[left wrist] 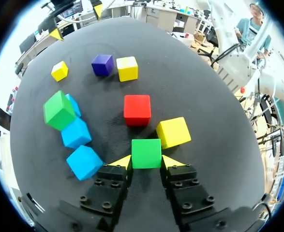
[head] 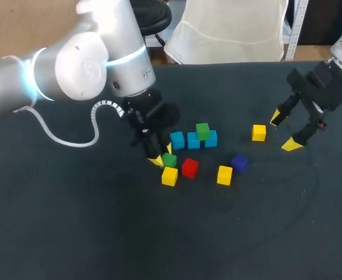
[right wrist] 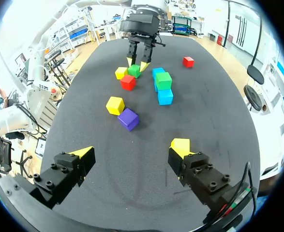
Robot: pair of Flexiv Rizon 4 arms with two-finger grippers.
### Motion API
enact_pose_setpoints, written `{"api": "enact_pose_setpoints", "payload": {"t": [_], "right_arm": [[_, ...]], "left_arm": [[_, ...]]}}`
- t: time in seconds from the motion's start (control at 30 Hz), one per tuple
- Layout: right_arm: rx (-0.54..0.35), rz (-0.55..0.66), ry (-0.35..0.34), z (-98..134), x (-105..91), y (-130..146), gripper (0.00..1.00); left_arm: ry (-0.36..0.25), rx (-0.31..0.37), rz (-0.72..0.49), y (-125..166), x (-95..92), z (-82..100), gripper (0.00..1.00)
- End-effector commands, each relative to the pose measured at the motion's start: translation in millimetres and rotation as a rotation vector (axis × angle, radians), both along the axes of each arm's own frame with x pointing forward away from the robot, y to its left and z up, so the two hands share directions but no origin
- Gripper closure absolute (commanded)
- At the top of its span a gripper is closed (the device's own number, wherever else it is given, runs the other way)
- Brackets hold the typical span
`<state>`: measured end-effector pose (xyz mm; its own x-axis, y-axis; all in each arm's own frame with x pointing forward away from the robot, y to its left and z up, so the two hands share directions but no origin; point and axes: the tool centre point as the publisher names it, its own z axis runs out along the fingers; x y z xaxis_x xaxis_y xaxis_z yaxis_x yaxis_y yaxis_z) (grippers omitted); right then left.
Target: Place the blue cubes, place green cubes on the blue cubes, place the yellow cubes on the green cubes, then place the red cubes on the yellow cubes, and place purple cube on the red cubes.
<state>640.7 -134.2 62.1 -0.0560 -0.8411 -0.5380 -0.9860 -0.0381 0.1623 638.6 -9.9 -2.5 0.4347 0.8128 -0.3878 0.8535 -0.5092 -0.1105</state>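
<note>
As seen at both wrists, logged left gripper (left wrist: 146, 161) clamped on green cube (left wrist: 146, 152) just beside yellow cube (left wrist: 173, 132); logged right gripper (right wrist: 132, 149) spread wide, purple cube (right wrist: 128, 119) ahead.

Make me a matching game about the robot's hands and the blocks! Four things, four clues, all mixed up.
Things:
1. left gripper
2. right gripper
3. blue cubes
4. purple cube

Clues:
A. open, holding nothing
B. lying on the table beside a yellow cube
C. closed on a green cube
D. carrying a second green cube on top

Pairs: 1-C, 2-A, 3-D, 4-B.
</note>
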Motion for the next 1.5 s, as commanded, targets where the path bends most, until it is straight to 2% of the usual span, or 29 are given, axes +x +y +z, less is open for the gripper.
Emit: {"api": "enact_pose_setpoints", "payload": {"t": [0.03, 0.33, 0.43, 0.7, 0.83, 0.97, 1.0, 1.07, 1.1, 1.17, 1.2, 1.5], "right_arm": [[0.002, 0.002, 0.001, 0, 1.0, 0, 0.00], [0.002, 0.002, 0.001, 0, 1.0, 0, 0.00], [0.002, 0.002, 0.001, 0, 1.0, 0, 0.00], [0.002, 0.002, 0.001, 0, 1.0, 0, 0.00], [0.002, 0.002, 0.001, 0, 1.0, 0, 0.00], [0.002, 0.002, 0.001, 0, 1.0, 0, 0.00], [0.002, 0.002, 0.001, 0, 1.0, 0, 0.00], [0.002, 0.002, 0.001, 0, 1.0, 0, 0.00], [0.002, 0.002, 0.001, 0, 1.0, 0, 0.00], [0.002, 0.002, 0.001, 0, 1.0, 0, 0.00], [0.002, 0.002, 0.001, 0, 1.0, 0, 0.00], [0.002, 0.002, 0.001, 0, 1.0, 0, 0.00]], "left_arm": [[-0.019, 0.003, 0.022, 5, -4.4, 6.0, 1.00], [-0.024, -0.005, 0.237, 6, 8.4, 46.7, 1.00], [-0.007, 0.001, 0.326, 5, 12.5, 57.2, 1.00], [0.032, 0.029, 0.541, 3, 22.8, 71.3, 1.00], [0.051, 0.040, 0.618, -3, 25.4, 71.3, 1.00], [0.034, 0.074, 0.673, -11, 24.8, 66.4, 1.00], [0.047, 0.057, 0.675, -13, 24.9, 65.4, 1.00], [0.024, 0.063, 0.708, -17, 25.0, 64.2, 1.00], [0.043, 0.031, 0.717, -18, 25.5, 63.6, 1.00], [0.031, 0.041, 0.733, -21, 26.9, 60.7, 1.00], [0.042, 0.022, 0.743, -22, 27.5, 59.3, 1.00], [0.024, -0.014, 0.694, -32, 31.6, 49.6, 1.00]]}}
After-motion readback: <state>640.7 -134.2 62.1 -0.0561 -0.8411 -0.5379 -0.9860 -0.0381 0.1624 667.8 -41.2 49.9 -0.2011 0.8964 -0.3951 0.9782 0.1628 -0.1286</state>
